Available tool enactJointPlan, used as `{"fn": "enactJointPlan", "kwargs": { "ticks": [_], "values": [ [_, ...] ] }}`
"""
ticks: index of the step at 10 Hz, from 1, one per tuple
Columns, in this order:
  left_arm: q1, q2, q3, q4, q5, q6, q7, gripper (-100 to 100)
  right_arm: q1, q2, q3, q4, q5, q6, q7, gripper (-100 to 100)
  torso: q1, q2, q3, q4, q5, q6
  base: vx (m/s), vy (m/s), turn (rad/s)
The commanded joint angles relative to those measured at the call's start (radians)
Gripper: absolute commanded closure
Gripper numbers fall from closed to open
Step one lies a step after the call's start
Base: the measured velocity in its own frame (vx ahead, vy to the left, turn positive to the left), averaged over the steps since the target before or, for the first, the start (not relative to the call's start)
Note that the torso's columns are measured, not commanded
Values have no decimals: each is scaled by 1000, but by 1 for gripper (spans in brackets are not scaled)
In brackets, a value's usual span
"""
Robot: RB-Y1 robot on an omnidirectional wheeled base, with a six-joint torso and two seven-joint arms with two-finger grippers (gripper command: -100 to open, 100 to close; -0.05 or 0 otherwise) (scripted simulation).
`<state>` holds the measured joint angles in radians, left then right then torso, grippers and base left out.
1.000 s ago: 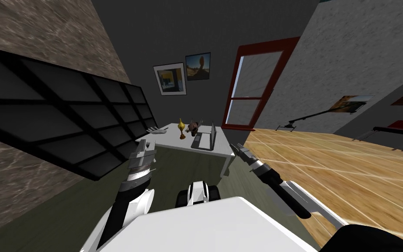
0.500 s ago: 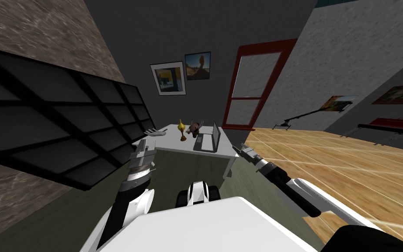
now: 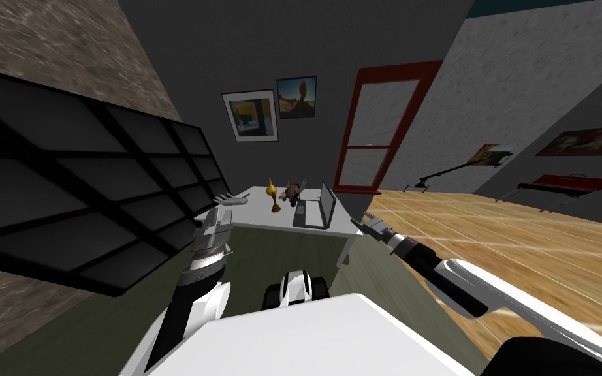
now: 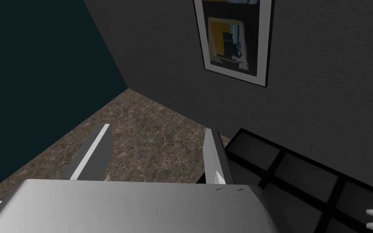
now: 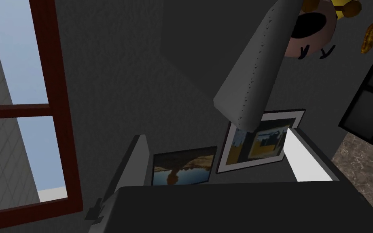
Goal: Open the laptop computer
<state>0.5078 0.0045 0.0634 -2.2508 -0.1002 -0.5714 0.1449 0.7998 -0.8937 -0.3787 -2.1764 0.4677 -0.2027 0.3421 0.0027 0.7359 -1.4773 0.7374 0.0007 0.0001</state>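
Note:
On the white table (image 3: 254,212) lies a grey laptop (image 3: 311,213), its lid (image 3: 328,203) standing roughly upright. My right gripper (image 3: 362,225) hovers open just off the table's right corner, close to the laptop's lid side. In the right wrist view a grey slab, apparently the lid (image 5: 254,68) seen edge-on, rises ahead of the open right gripper (image 5: 222,162), apart from both fingers. Raised at the table's left front is my left gripper (image 3: 218,220); in the left wrist view the left gripper (image 4: 155,157) is open and holds nothing.
A yellow trophy (image 3: 272,193), a brown toy (image 3: 290,191) and a white hand-shaped model (image 3: 231,199) share the table. Black grid shelving (image 3: 97,189) lines the left wall. A red-framed door (image 3: 375,130) stands behind; wooden floor (image 3: 522,241) spreads to the right.
My right gripper has reached forward and nearer to the table's right corner and the laptop. The head view has shifted slightly. The left arm has stayed put.

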Motion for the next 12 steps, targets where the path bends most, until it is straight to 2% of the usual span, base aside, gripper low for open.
{"fn": "enactJointPlan", "kwargs": {
  "ticks": [1, 2, 3, 4, 6, 7, 11, 12],
  "values": [
    [0, 0, 0, 0, 0, 0, 0, 0, 14, -73, -32, 32, 30, 9, 23, -100, -2, 1, 0, 0, 0, 0, 66, 128, -64],
    [0, 0, 0, 0, 0, 0, 0, 0, 14, -81, -32, 32, 30, 9, 23, -100, -2, 1, 1, 0, 0, 0, 49, 95, -32],
    [0, 0, 0, 0, 0, 0, 0, 0, 26, -121, -52, 45, 48, 16, 36, -100, -4, 3, 2, 1, -1, 0, 54, 86, -54],
    [0, 0, 0, 0, 0, 0, 0, 0, 26, -124, -52, 45, 48, 16, 36, -100, -5, 3, 2, 1, -1, 0, 46, 77, -35],
    [0, 0, 0, 0, 0, 0, 0, 0, 49, -193, -91, 71, 82, 31, 61, -100, -3, 3, 2, 1, -1, 0, 54, 113, -77],
    [0, 0, 0, 0, 0, 0, 0, 0, 49, -206, -91, 71, 82, 31, 61, -100, 0, 1, 1, 0, 0, 0, 56, 116, -29],
    [0, 0, 0, 0, 0, 0, 0, 0, 90, -347, -157, 112, 142, 55, 105, -100, 0, 1, 1, 0, 0, 0, 62, 142, -74],
    [0, 0, 0, 0, 0, 0, 0, 0, 90, -358, -157, 112, 142, 55, 105, -100, -2, 1, 1, 0, 0, 0, 55, 91, -25]
  ]
}}
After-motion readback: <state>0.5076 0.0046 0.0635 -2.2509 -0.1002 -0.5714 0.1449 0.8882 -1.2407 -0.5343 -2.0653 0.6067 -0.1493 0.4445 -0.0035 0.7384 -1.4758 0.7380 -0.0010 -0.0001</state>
